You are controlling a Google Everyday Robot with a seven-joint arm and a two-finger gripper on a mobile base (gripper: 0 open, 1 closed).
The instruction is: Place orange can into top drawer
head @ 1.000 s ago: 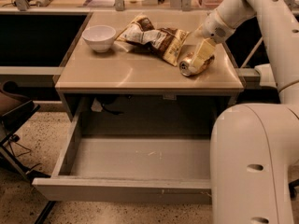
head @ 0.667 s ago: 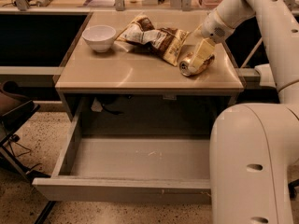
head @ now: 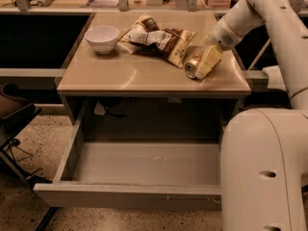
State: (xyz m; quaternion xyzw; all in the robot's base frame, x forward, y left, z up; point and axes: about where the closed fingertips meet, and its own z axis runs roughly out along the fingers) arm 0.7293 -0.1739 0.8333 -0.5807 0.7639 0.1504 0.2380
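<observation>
The pincer (head: 208, 61) is seen low over the right front part of the table (head: 130, 78), reached down from the upper right on the white arm (head: 243, 16). It is laid against the orange can (head: 191, 70), covering the can's right side; whether it is apart or clamped on the can cannot be told. The orange can is found on its side on the table top, its silver end turned toward the front left, near the table's right front corner. Just beside the can, to its left and behind, the brown-and-white snack bag (head: 159, 36) lies crumpled, its near corner touching or almost touching the can. A white bowl (head: 102, 37) is set upright at the table's left rear, well apart from the can and just left of the bag. Below the table top the top drawer (head: 125, 196) is pulled fully out toward the camera, its scuffed grey floor exposed and its plain front panel seen along the bottom. The can is not in the drawer. The robot's white base (head: 264, 172) is placed at the lower right, overlapping the drawer's right end. Part of a dark chair (head: 12, 117) is seen at the left edge, on a speckled floor (head: 38, 143).
</observation>
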